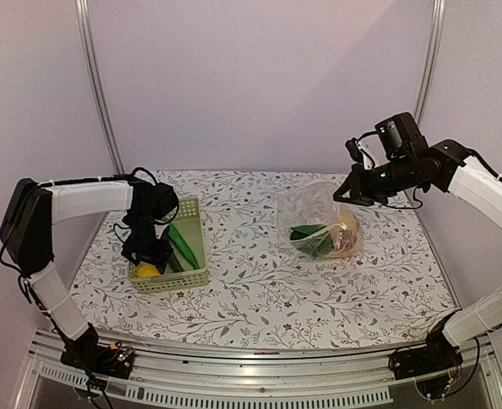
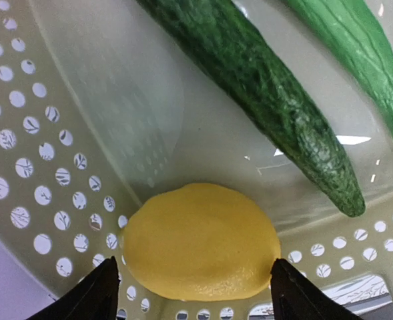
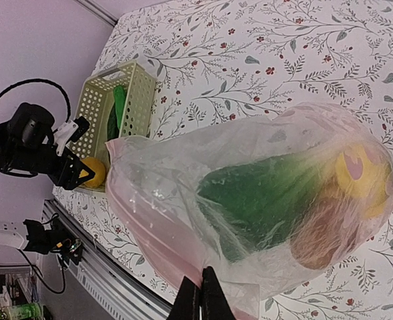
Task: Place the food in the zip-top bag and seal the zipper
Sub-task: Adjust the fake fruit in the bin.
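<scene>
Reaching down into the basket point(image 1: 195, 277) with the left gripper point(image 2: 196, 297), fingers spread wide and straddling a yellow lemon point(image 2: 199, 243) at the basket's near end. Tips just beside the skin, not yet squeezing. Spotting two more pieces farther back in the basket: a dark green cucumber point(image 2: 263, 100) and a brighter green pod point(image 2: 363, 60) alongside it.

Over to the right of the basket, well apart from it, pinching the clear bag point(image 1: 319, 217) by its edge with the right gripper point(image 3: 199, 300) — fingers pressed together on the plastic, holding the mouth up. Already sitting inside the bag: a big green piece point(image 3: 263, 200), a yellow piece point(image 3: 359, 170) and a reddish-brown lump point(image 3: 323, 243).

Judging progress at roughly halfway — some food bagged, at least three pieces waiting in the basket. Leaving plenty to do: gripping the lemon, carrying it across from the basket to the bag's mouth, repeating for both green pieces, then pressing the pale pink zipper point(image 3: 146, 230) shut. Reading the zipper as unsealed for now.
</scene>
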Robot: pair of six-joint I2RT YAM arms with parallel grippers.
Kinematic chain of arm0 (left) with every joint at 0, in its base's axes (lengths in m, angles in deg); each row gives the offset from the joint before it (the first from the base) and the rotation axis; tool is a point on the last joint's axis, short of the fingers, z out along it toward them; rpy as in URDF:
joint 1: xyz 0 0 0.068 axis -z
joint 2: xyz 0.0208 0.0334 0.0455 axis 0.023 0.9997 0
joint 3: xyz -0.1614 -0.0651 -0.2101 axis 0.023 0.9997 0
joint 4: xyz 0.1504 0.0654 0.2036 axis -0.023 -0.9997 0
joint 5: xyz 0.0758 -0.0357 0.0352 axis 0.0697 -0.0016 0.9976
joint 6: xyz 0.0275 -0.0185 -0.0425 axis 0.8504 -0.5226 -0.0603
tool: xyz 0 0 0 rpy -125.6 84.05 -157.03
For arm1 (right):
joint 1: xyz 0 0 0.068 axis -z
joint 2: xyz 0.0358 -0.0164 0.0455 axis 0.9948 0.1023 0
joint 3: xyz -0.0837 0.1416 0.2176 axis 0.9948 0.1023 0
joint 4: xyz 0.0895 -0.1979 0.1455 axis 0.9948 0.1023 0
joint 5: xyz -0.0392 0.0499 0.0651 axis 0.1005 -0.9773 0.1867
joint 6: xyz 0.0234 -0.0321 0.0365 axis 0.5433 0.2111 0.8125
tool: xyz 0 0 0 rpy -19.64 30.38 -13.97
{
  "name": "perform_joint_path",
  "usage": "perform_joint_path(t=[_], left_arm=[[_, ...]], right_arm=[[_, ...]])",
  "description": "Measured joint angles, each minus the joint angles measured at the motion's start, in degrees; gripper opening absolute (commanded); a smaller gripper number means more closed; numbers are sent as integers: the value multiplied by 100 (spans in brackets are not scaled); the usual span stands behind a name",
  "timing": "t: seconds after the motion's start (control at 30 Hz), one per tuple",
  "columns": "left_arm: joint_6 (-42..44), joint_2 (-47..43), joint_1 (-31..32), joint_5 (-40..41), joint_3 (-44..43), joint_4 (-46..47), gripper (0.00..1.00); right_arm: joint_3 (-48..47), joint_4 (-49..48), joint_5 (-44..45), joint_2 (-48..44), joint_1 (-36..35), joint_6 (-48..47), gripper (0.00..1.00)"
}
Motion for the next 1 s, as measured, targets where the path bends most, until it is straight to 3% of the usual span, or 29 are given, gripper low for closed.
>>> perform_joint_path(t=[0.13, 0.4, 0.53, 0.6, 0.8, 1.0], left_arm=[[-188, -63, 22, -133, 157, -13, 77], [-404, -20, 223, -509, 153, 129, 59], [-459, 120, 343, -732, -83, 278, 55], [-459, 267, 378, -852, -280, 396, 57], [-426, 673, 481, -826, -999, 791, 76], [-553, 391, 522, -560, -1047, 927, 82]], right_arm=[[33, -2, -7, 0, 0, -15, 0], [35, -7, -33, 9, 2, -120, 0], [28, -17, -76, 83, 2, -149, 0], [28, -20, -87, 125, 2, -155, 0], [28, -24, -87, 149, 2, -153, 0], [28, -28, -72, 131, 7, -140, 0]])
